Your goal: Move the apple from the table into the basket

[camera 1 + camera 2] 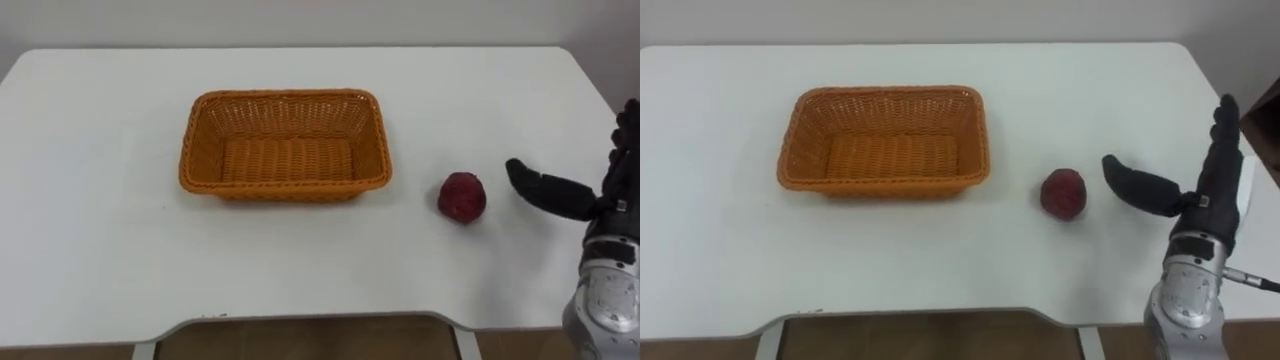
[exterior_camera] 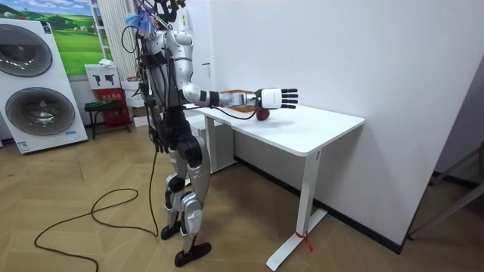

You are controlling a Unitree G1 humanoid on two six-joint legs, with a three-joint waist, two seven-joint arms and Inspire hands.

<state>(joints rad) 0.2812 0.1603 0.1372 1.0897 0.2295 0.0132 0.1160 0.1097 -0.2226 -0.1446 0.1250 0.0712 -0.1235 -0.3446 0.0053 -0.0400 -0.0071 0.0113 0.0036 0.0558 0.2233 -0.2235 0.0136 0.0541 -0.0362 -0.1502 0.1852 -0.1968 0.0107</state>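
On smooth white table (image 1: 100,200): rectangular woven wicker basket (image 1: 285,146), round red apple (image 1: 462,197); right hand (image 1: 1200,195) beside, fingers straight.

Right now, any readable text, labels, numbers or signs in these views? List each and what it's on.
No text can be read.
Basket, apple, table: no print on them.
Right hand: small white mark near the base of the thumb, too small to read.
White box beside the washing machines: dark marks, too small to read.
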